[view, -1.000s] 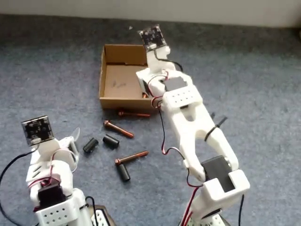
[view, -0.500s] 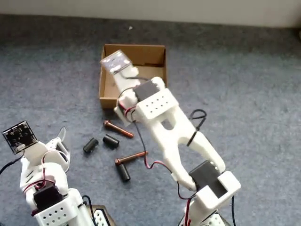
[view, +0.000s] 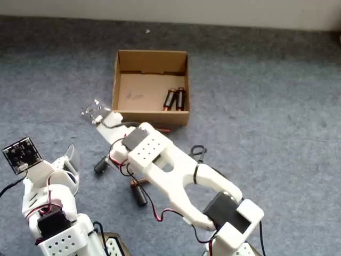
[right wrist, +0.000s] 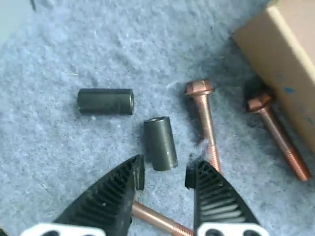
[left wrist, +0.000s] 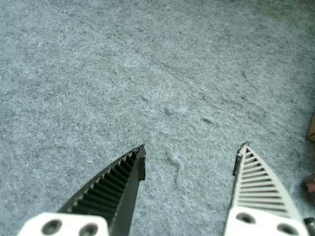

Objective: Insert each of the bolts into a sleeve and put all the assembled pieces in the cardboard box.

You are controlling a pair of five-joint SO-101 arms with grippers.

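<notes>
1. Right claw (right wrist: 164, 167): jaws narrow, part-open, holding nothing. A second ago I had it above the cardboard box. It has since swung back and now hangs over the loose parts in front of the box.
2. Nearest sleeve (right wrist: 160, 142): on the carpet (left wrist: 147, 73) just beyond the fingertips, in line with the gap.
3. Near bolt (right wrist: 157, 219): under the claw, behind the fingertips.
4. Middle bolt (right wrist: 205, 123): just beside the nearest sleeve, head pointing away from the claw.
5. Second sleeve (right wrist: 105, 101): farther out on the opposite side, lying crosswise.
6. Far bolt (right wrist: 278, 130): beyond the middle bolt, close along the box wall.
7. Cardboard box (view: 152, 55): farthest from the claw. Assembled pieces (view: 170, 99), two side by side on its floor, are uncovered now the arm has left.
8. Writing: a small blue mark (right wrist: 288, 90) on the outer wall and faint dark marks on the floor. I cannot read either.
9. Left claw (left wrist: 192, 147): jaws wide, holding nothing, over bare carpet. Its wrist has turned since a second ago.
</notes>
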